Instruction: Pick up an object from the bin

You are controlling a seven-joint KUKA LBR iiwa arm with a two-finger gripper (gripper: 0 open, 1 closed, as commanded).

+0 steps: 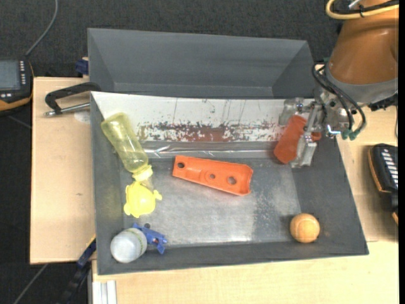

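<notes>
Gripper [296, 149] looks clenched on a red-orange oblong piece [290, 138], which sits right at the tool, btwn its fingers. The piece seems smooth hard plastic w/ rounded ends, prob. light and stiff but a bit slippery, so a hold across its mid-length looks safer than one near the tips. Flat orange bracket w/ holes [212, 175] lies off to the tool's left and a matte wooden ball [305, 227] lies nearer the front than the tool, both well apart from it.
</notes>
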